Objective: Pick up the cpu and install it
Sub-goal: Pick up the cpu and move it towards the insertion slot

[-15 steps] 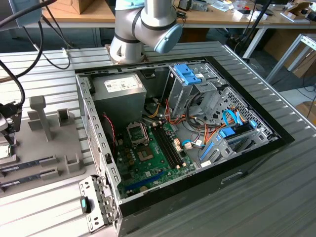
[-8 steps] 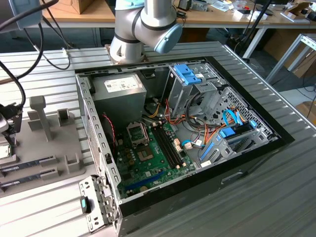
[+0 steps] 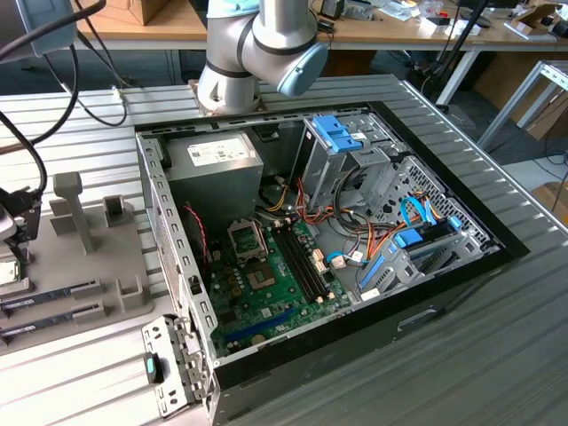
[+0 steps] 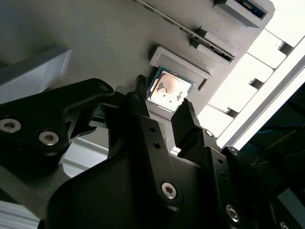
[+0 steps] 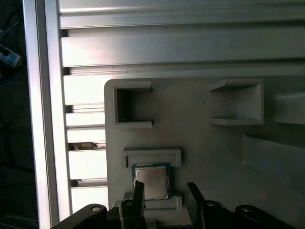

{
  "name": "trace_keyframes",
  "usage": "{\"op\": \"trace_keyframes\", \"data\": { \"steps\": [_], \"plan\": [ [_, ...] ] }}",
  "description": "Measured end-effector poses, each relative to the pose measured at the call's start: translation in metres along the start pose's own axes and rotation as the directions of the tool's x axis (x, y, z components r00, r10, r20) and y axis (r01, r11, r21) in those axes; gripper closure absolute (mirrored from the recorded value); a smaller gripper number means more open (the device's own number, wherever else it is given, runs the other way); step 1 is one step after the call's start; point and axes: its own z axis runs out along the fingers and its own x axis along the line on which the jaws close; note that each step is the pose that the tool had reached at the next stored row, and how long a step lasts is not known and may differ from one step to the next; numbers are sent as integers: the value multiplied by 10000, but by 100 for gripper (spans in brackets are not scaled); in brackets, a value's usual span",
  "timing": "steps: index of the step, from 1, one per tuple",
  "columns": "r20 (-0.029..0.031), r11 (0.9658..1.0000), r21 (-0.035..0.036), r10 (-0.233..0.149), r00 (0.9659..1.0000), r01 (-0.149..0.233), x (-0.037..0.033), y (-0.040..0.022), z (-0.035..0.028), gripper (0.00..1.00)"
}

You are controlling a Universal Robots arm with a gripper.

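The cpu is a small square chip with a silvery top and a thin green rim. It lies flat in a shallow pocket of the grey fixture plate. In the first wrist view the cpu sits between the two black fingers. My gripper hovers just over it, open, with one fingertip on each side of the chip and a gap to both. In the exterior view the gripper is at the far left edge, over the plate. The motherboard's socket lies inside the open computer case.
Two long memory sticks lie in slots on the fixture plate, beside upright grey posts. The open case holds a power supply, a drive cage and loose cables. Black cables hang at the exterior view's left.
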Motion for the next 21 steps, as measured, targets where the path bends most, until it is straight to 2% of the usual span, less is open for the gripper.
{"op": "trace_keyframes", "data": {
  "steps": [21],
  "plan": [
    [1, 10000, -1, 0, 10000, 0, 3, 1, 121, 52]
  ]
}}
